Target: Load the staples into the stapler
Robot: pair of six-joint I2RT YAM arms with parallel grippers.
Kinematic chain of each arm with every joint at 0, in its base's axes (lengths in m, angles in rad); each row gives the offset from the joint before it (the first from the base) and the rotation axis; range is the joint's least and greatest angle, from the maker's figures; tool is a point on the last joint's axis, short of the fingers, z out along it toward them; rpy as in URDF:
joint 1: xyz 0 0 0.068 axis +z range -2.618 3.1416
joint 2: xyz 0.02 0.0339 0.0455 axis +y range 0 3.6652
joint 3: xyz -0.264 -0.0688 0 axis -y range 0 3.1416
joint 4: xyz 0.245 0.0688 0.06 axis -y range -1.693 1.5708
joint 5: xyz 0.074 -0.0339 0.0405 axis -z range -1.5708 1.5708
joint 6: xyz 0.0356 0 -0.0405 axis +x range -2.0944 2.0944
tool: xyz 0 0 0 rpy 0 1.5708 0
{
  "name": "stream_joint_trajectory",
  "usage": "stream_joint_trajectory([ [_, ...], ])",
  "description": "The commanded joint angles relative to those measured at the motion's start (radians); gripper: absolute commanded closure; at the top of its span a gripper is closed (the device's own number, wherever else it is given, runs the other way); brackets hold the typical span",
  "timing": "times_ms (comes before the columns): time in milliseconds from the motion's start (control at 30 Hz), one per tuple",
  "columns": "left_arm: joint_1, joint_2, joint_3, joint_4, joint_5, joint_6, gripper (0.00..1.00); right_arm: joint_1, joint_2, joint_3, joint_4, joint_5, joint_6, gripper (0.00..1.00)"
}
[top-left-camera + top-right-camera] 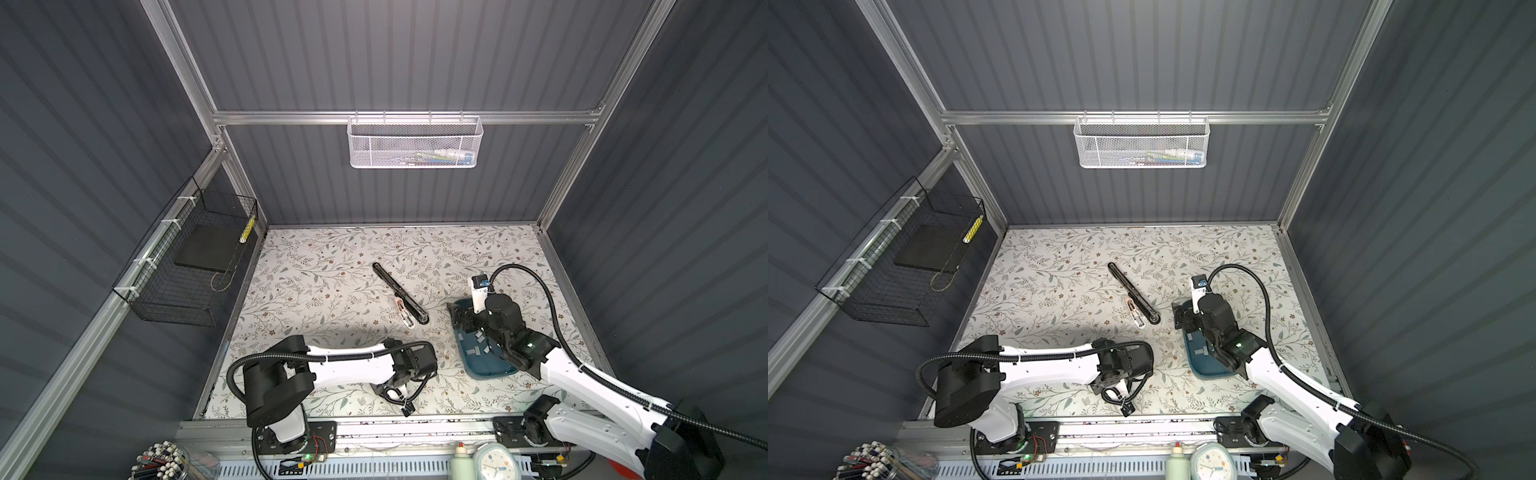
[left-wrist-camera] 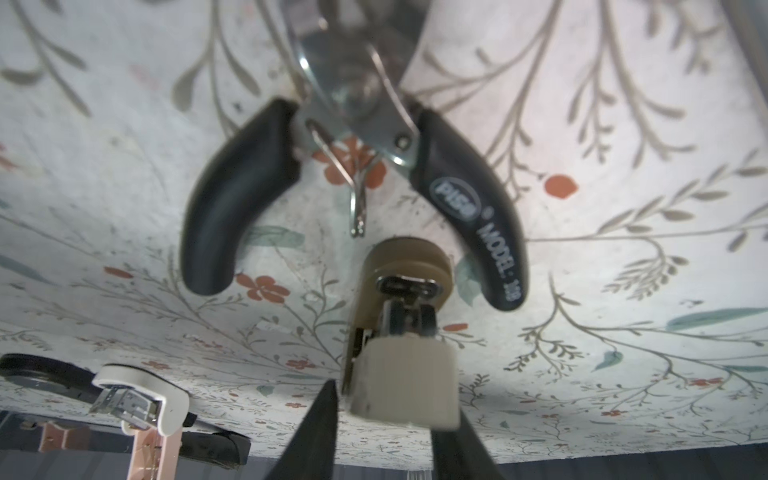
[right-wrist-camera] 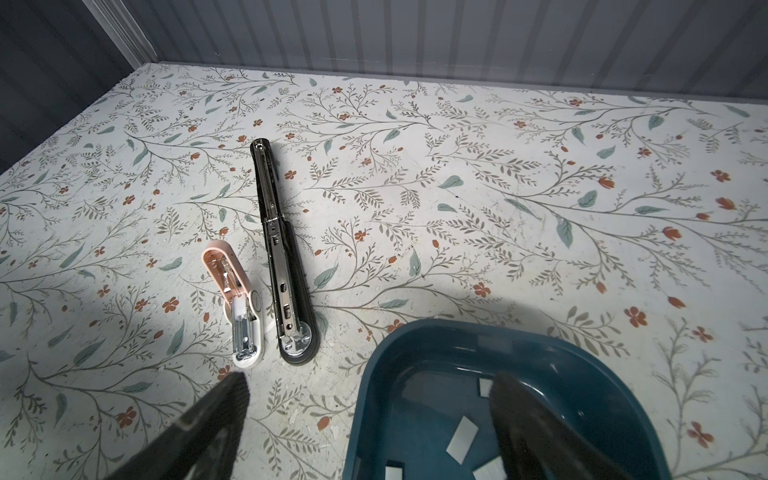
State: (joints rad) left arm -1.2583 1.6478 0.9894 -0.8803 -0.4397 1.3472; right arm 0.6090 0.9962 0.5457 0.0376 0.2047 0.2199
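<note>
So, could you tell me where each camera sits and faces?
Both top views: overhead, looking down at the table; left arm, right arm show.
Left wrist: low over the table, facing pliers; fingertips show.
Right wrist: above the tray, facing the black stapler; fingers show.
Shared: both wrist views see the pink stapler.

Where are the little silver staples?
In both top views the staples lie in the blue tray at the right, under the right gripper, right of the black stapler.

Long black stapler (image 1: 1133,293) just beside pink stapler (image 1: 1136,312); teal tray (image 1: 1206,369) nearby.
</note>
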Motion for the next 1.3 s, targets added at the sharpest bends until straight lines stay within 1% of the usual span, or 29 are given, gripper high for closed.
stream_joint_trajectory([
  [0,-0.012,0.009,0.027,-0.091,0.055,0.059,0.52,-0.002,-0.011,-0.011,0.009,-0.008,-0.009,0.07],
  [100,-0.025,0.012,0.031,-0.1,0.073,0.047,0.51,-0.005,-0.011,-0.01,0.009,-0.009,-0.011,0.07],
  [167,-0.032,0.016,0.035,-0.102,0.078,0.041,0.52,-0.004,-0.008,-0.009,0.011,-0.01,-0.009,0.07],
  [267,-0.041,0.032,0.045,-0.111,0.086,0.034,0.57,-0.005,-0.004,-0.009,0.012,-0.014,-0.008,0.07],
  [367,-0.049,0.048,0.061,-0.12,0.091,0.027,0.59,-0.005,-0.001,-0.006,0.012,-0.017,-0.008,0.07],
  [433,-0.052,0.056,0.067,-0.12,0.093,0.027,0.62,-0.003,0.001,-0.007,0.012,-0.018,-0.008,0.07],
  [500,-0.053,0.062,0.073,-0.121,0.086,0.029,0.65,-0.004,0.001,-0.006,0.011,-0.019,-0.008,0.07],
  [600,-0.052,0.072,0.073,-0.123,0.062,0.032,0.67,-0.003,-0.001,-0.008,0.011,-0.019,-0.006,0.07],
  [867,-0.052,0.052,0.068,-0.11,0.029,0.032,0.94,-0.004,-0.005,-0.012,0.01,-0.018,-0.006,0.07],
  [967,-0.052,0.012,0.067,-0.096,0.023,0.03,0.95,-0.004,-0.002,-0.011,0.01,0.004,-0.001,0.08],
  [1033,-0.052,-0.031,0.063,-0.09,0.005,0.029,0.99,-0.005,-0.007,-0.014,0.016,0.032,0.007,0.09],
  [1133,-0.052,-0.111,0.06,-0.05,-0.063,0.007,1.0,-0.005,-0.016,-0.026,0.03,0.06,0.014,0.09],
  [1200,-0.052,-0.164,0.066,0.017,-0.112,-0.047,1.0,-0.005,-0.024,-0.034,0.039,0.084,0.032,0.09],
  [1267,-0.052,-0.204,0.084,0.106,-0.189,-0.105,1.0,-0.006,-0.032,-0.038,0.047,0.097,0.052,0.09],
])
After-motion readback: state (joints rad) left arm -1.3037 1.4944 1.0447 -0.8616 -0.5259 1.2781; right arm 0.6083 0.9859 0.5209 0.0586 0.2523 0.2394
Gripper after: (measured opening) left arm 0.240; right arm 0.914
